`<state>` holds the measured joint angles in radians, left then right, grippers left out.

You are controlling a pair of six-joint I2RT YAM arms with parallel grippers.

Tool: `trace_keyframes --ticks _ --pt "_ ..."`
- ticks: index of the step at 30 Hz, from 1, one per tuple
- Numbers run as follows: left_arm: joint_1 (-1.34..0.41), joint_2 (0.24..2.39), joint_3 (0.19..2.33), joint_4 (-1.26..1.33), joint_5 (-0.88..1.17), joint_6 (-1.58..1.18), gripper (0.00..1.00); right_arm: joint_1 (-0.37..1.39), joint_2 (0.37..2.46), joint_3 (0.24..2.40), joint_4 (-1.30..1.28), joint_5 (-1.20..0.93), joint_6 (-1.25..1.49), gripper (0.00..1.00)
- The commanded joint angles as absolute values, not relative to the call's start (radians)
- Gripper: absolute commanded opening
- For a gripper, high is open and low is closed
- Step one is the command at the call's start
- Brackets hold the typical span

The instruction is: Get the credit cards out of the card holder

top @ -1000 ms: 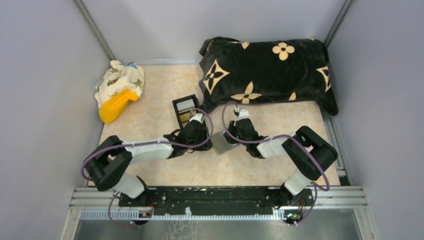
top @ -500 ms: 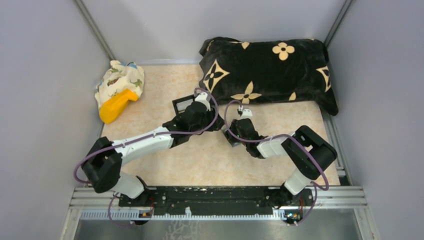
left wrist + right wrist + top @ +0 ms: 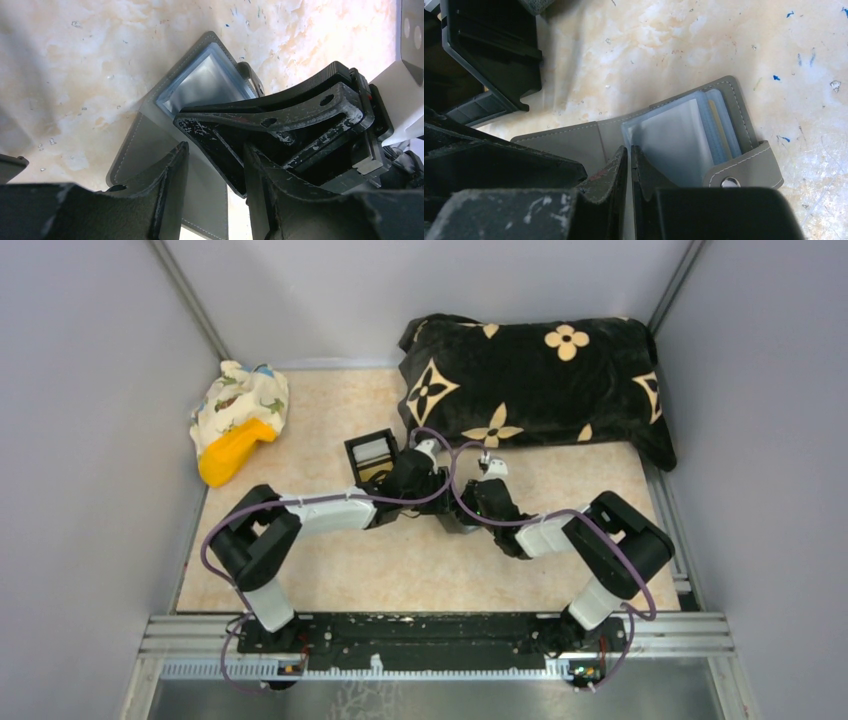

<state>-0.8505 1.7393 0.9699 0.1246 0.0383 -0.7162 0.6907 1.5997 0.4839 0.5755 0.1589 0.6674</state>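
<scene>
Across the counter (image 3: 330,580), left tool (image 3: 215,150), jaws apart, returns from black box (image 3: 371,454) to card holder (image 3: 574,137) clamped by right tool (image 3: 629,150), seemingly for another pull.

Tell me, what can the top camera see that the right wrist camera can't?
Only the top camera shows the black flowered pillow, the yellow object and the patterned cloth. Only the right wrist camera clearly shows the open card holder, its clear sleeves and snap. Both show the marbled table and the right gripper.
</scene>
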Motion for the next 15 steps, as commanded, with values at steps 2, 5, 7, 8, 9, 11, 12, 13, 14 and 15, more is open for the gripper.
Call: trace_keyframes --ticks 2,5,7,8,9,11,12,13,14,15 --pt "-0.852 1.719 0.881 0.124 0.082 -0.744 0.50 0.686 1.603 0.438 0.464 0.201 0.659 0.09" --pt "-0.852 1.729 0.828 0.132 0.072 -0.752 0.50 0.682 1.591 0.438 0.470 0.202 0.652 0.09" --pt "-0.846 1.745 0.815 0.129 0.080 -0.758 0.50 0.674 1.577 0.437 0.468 0.195 0.651 0.09" --pt "-0.845 1.750 0.811 0.127 0.083 -0.763 0.50 0.666 1.569 0.438 0.465 0.188 0.651 0.09" --pt "-0.845 1.752 0.805 0.131 0.086 -0.767 0.50 0.657 1.560 0.436 0.464 0.180 0.651 0.09" --pt "-0.845 1.754 0.793 0.140 0.090 -0.771 0.50 0.635 1.541 0.431 0.458 0.164 0.645 0.09" --pt "-0.845 1.753 0.791 0.139 0.089 -0.771 0.49 0.623 1.531 0.430 0.451 0.161 0.640 0.09" --pt "-0.843 1.753 0.789 0.136 0.090 -0.772 0.50 0.613 1.521 0.428 0.442 0.160 0.634 0.09" --pt "-0.841 1.750 0.789 0.130 0.092 -0.773 0.49 0.602 1.511 0.428 0.433 0.160 0.629 0.09" --pt "-0.838 1.744 0.784 0.127 0.098 -0.773 0.49 0.588 1.501 0.427 0.423 0.161 0.622 0.09"
